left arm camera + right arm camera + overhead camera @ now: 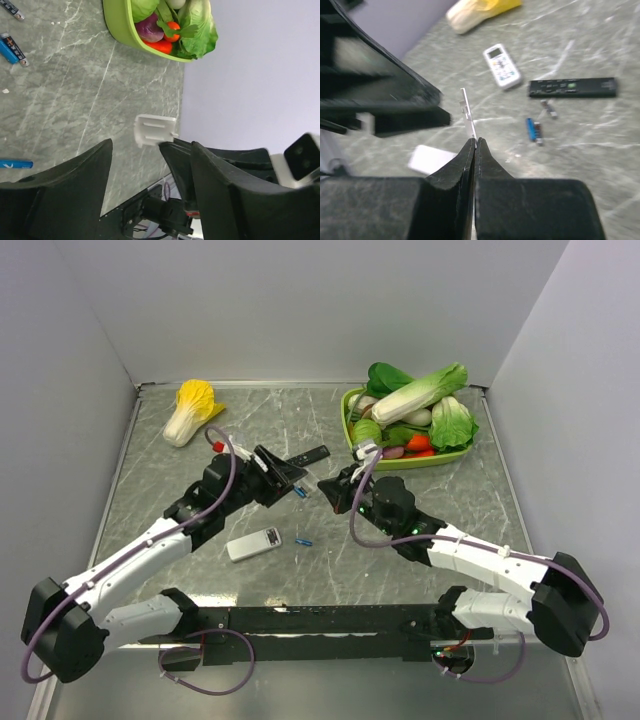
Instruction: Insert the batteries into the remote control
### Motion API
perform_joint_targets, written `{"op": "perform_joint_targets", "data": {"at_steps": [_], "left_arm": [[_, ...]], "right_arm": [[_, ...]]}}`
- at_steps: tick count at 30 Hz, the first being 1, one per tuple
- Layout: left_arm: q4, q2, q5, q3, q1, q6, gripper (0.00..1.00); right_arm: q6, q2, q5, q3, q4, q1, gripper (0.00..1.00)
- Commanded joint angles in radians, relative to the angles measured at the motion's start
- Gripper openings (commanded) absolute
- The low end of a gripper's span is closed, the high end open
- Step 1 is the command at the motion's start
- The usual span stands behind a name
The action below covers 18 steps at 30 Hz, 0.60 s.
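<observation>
The remote control [254,544] lies on the table in front of the left arm, and the right wrist view shows it as a plain white slab [431,159]. My right gripper [335,490] [475,141] is shut on a thin white battery cover [468,112] [155,130], held above the table. Facing it, my left gripper [283,477] [150,150] is open, its fingertips just short of the cover. Blue batteries lie loose: two side by side [535,130] [12,47], one near the remote control [304,541] [15,163] and one by the black remote [549,107].
A slim black remote [308,457] [572,86] and a smaller white remote [502,65] lie behind the grippers. A green bowl [352,435] [120,30] of toy vegetables stands at the back right. A yellow-white toy cabbage [190,410] lies at the back left.
</observation>
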Motion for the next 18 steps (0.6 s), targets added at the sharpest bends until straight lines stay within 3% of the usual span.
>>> {"op": "perform_joint_targets", "data": {"at_steps": [1,7,18], "left_arm": [[-0.115,-0.039,-0.042,0.111,-0.004,-0.035,0.68],[-0.149,0.019,0.003,0.182,-0.004,-0.073,0.64],[-0.146,0.111,0.075,0.222,-0.007,-0.095,0.5]], "right_arm": [[-0.239,-0.041,0.209,0.045,0.0,0.065,0.0],[-0.448,-0.01,0.359,0.048,0.061,0.154,0.0],[-0.586,0.04,0.479,0.052,0.122,0.255,0.0]]}}
